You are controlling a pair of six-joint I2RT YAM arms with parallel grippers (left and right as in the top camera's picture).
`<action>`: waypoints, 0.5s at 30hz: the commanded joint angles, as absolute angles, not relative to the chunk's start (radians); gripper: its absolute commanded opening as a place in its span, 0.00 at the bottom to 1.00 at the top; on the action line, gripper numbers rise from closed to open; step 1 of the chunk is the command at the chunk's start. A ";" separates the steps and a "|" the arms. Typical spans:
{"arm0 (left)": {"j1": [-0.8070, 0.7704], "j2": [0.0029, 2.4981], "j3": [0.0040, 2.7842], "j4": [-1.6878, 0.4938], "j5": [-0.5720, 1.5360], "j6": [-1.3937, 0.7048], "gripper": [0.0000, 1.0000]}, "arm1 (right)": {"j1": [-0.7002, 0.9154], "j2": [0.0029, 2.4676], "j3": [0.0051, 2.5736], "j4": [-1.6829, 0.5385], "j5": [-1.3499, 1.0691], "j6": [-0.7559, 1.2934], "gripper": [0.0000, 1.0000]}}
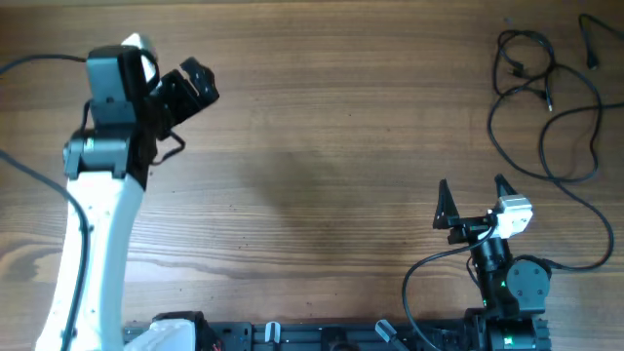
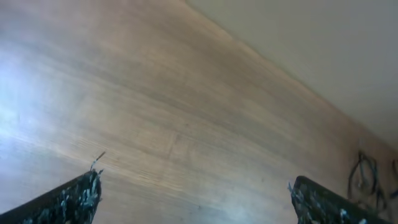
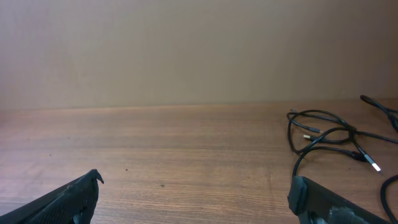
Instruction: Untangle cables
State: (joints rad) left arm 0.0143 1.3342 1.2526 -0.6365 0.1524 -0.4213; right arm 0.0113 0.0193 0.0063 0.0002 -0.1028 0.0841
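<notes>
The cables (image 1: 536, 93) are thin black cords tangled in loose loops at the far right of the wooden table, with small plugs at the ends. They also show in the right wrist view (image 3: 329, 140) and faintly in the left wrist view (image 2: 367, 177). My right gripper (image 1: 475, 193) is open and empty near the front right, well short of the cables. My left gripper (image 1: 190, 88) is open and empty at the far left, raised above the table and far from the cables.
The wooden table (image 1: 322, 146) spans the view. A thicker black arm wire (image 1: 429, 268) loops by the right arm's base. The left arm's white link (image 1: 93, 244) rises along the left side. A beige wall (image 3: 186, 50) stands behind the table.
</notes>
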 commanded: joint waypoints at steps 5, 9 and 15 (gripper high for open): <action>0.015 0.906 0.847 -0.361 0.258 -0.069 1.00 | 0.006 0.007 0.005 0.003 -0.085 0.080 1.00; 0.017 0.604 0.558 -0.215 0.258 0.010 1.00 | 0.006 0.007 0.005 0.003 -0.085 0.080 1.00; 0.032 0.237 0.230 -0.125 0.229 0.022 1.00 | 0.006 0.007 0.005 0.003 -0.085 0.080 1.00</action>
State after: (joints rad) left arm 0.0216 0.3622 0.3428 -0.1417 0.2447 -0.0105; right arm 0.0113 0.0170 0.0063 0.0002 -0.1020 0.0841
